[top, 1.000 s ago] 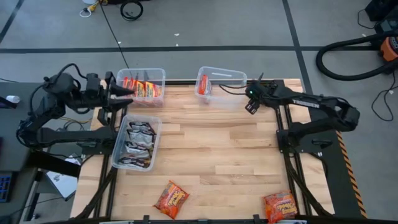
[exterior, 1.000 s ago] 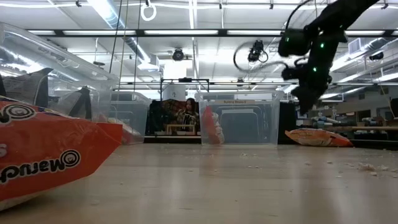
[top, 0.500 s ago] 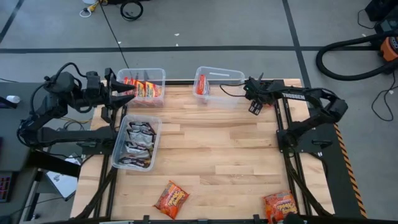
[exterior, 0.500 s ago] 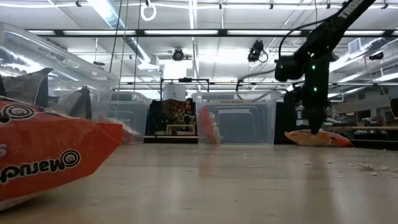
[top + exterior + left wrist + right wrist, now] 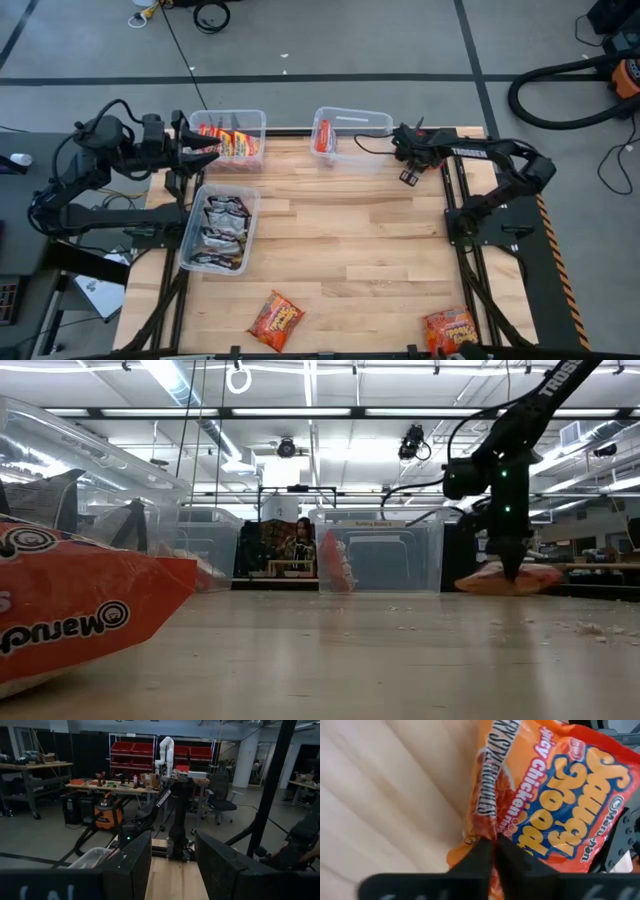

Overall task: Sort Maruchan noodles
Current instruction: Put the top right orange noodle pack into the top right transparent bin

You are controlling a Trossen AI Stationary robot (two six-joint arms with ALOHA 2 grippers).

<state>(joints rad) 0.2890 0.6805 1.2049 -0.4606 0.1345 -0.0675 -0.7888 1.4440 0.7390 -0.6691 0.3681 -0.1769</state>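
Observation:
My right gripper (image 5: 494, 845) stands at the table's far right corner (image 5: 408, 176), shut on an orange Maruchan packet (image 5: 555, 805), which lies on the wood (image 5: 500, 579). My left gripper (image 5: 172, 870) hovers open over the far-left bin (image 5: 228, 140), which holds several orange and yellow-red packets. Nothing is between its fingers. Two more orange packets (image 5: 276, 320) (image 5: 450, 330) lie flat at the near edge. A bin (image 5: 220, 230) on the left holds silver-black packets. My right gripper pinches a raised, crinkled fold of the packet's printed front (image 5: 482, 827) between its two fingers. The fingers come from above, pointing down (image 5: 512, 565). The packet rests on the table, bunched up a little at the fingers.
A third clear bin (image 5: 350, 135) at the far middle holds one orange packet (image 5: 322, 137). In the low view a large orange packet (image 5: 70, 610) fills the near left. Bare wood lies across the table's middle.
My right gripper has come down onto the orange packet at the far right corner and shut on it. The packet has bunched up under the fingers and still lies on the table.

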